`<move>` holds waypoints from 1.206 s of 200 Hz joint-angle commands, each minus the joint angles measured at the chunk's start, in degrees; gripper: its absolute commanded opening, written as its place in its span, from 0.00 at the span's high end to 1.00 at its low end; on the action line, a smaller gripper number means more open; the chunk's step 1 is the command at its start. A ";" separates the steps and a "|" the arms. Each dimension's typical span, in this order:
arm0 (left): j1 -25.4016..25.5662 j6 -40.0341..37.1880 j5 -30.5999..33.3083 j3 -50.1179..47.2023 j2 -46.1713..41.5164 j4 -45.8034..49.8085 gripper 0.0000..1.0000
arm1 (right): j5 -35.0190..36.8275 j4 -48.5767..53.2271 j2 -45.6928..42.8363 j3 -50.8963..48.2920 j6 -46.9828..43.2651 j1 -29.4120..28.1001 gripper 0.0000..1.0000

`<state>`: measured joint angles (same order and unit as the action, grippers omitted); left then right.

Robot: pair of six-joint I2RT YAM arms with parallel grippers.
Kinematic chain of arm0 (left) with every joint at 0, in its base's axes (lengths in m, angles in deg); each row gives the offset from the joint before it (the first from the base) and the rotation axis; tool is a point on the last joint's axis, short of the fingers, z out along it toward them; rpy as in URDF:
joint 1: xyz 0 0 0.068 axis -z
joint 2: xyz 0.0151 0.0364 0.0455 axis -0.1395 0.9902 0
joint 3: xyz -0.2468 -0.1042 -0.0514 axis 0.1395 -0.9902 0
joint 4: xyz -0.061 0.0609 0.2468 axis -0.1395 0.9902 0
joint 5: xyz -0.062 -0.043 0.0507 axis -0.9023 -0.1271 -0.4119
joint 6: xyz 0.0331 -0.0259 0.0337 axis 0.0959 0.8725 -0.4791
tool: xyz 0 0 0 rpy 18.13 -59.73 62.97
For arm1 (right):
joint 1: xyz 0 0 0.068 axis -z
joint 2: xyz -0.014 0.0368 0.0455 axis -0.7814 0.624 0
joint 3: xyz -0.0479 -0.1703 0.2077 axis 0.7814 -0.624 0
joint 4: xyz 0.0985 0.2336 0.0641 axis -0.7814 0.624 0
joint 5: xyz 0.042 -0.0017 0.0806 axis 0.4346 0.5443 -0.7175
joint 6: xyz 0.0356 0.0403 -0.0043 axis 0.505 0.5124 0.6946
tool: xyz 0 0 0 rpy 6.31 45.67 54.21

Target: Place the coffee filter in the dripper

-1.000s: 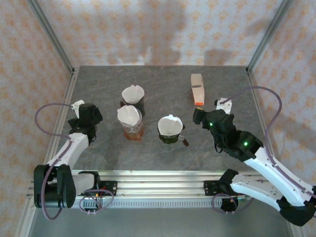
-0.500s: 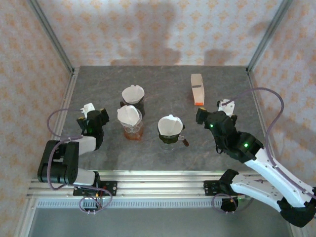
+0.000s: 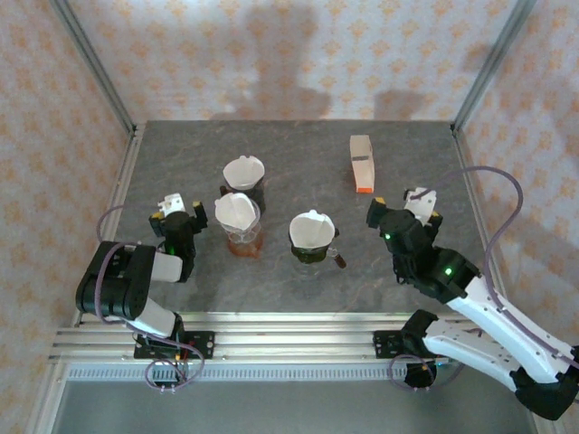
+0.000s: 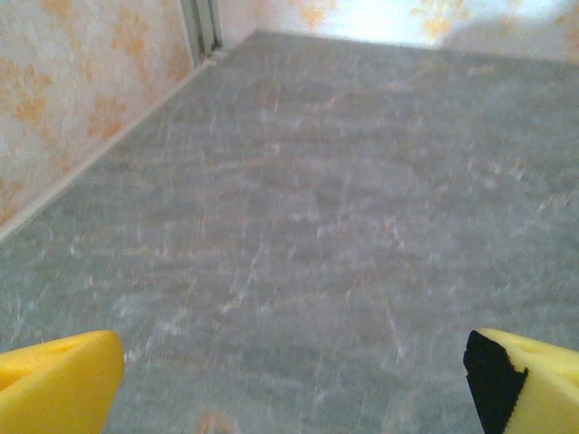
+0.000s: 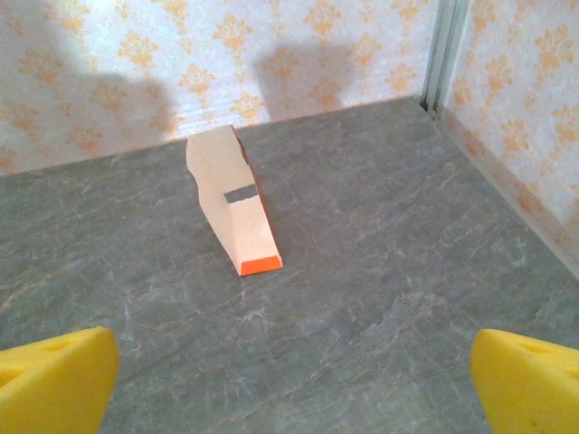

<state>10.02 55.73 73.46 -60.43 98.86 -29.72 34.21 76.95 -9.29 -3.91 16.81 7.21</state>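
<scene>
Three drippers stand mid-table, each with a white paper coffee filter sitting in it: a black dripper (image 3: 245, 176) at the back, an amber glass dripper (image 3: 239, 221) in front of it, and a dark dripper (image 3: 312, 238) with a small handle to the right. My left gripper (image 3: 175, 215) is left of the amber one, open, with bare table between its yellow fingertips (image 4: 56, 389). My right gripper (image 3: 401, 210) is right of the dark dripper, also open and holding nothing, its yellow fingertips (image 5: 529, 384) wide apart.
A cream and orange filter box (image 3: 362, 163) lies at the back right, also seen as the box (image 5: 232, 204) ahead of my right gripper. The patterned walls and metal corner posts (image 5: 445, 45) close in the grey table (image 3: 298, 145).
My left arm has folded back toward its base, its gripper shifting slightly right. My right gripper has drawn back a little to the right. Both stayed open; the drippers did not move.
</scene>
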 commanded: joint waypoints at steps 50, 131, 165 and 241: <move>0.46 -1.48 -0.06 0.92 -0.94 -2.60 0.00 | -3.30 -21.68 1.18 -7.48 -11.78 12.83 0.00; 0.46 -1.81 -0.22 -0.01 -0.18 -5.50 0.00 | -15.62 -58.41 23.45 -23.53 -16.40 35.74 0.00; 0.44 -1.90 -0.48 0.38 -0.18 -4.76 0.00 | -18.87 -68.06 33.34 -24.90 -17.12 39.38 0.00; 0.38 -2.00 -0.88 1.39 -0.18 -2.86 0.00 | -24.37 -73.03 43.31 -22.25 -19.75 40.14 0.00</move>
<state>10.19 54.63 72.34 -60.04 98.62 -32.33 11.65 7.07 33.59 -27.95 -1.77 46.74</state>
